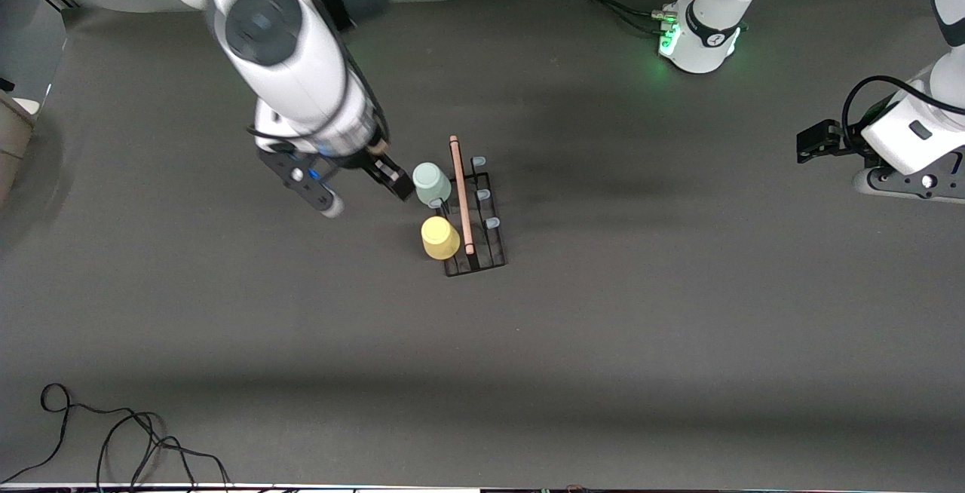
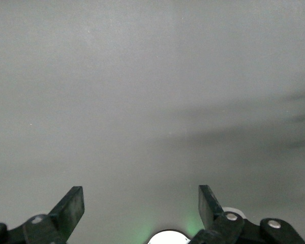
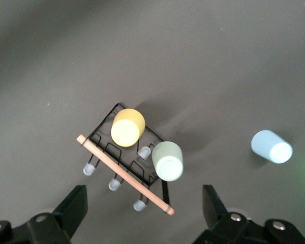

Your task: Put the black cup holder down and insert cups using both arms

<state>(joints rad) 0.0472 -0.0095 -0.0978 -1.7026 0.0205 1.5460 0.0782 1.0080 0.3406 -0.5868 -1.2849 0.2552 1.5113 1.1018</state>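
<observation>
Two cups are sitting on the black cup holder (image 1: 475, 214) mid-tabletop: sage green cup (image 1: 431, 183) and yellow cup (image 1: 439, 237). High above them the right pincer (image 1: 392, 176) is being held released; the blue cup (image 3: 272, 146) is judged next. The left pincer (image 2: 141, 208) is waiting, spread.

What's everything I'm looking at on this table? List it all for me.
black cup holder: one, black wire with a light wooden handle, mid-table.
yellow cup: one, upturned on a holder peg.
green cup: one, pale sage, upturned on a peg, farther from the front camera than the yellow cup.
blue cup: one, light blue, on the table apart from the holder; seen only in the right wrist view.
cable: one, black, near the front camera.
right gripper: open, high above the table.
left gripper: open, waiting over bare table.
</observation>
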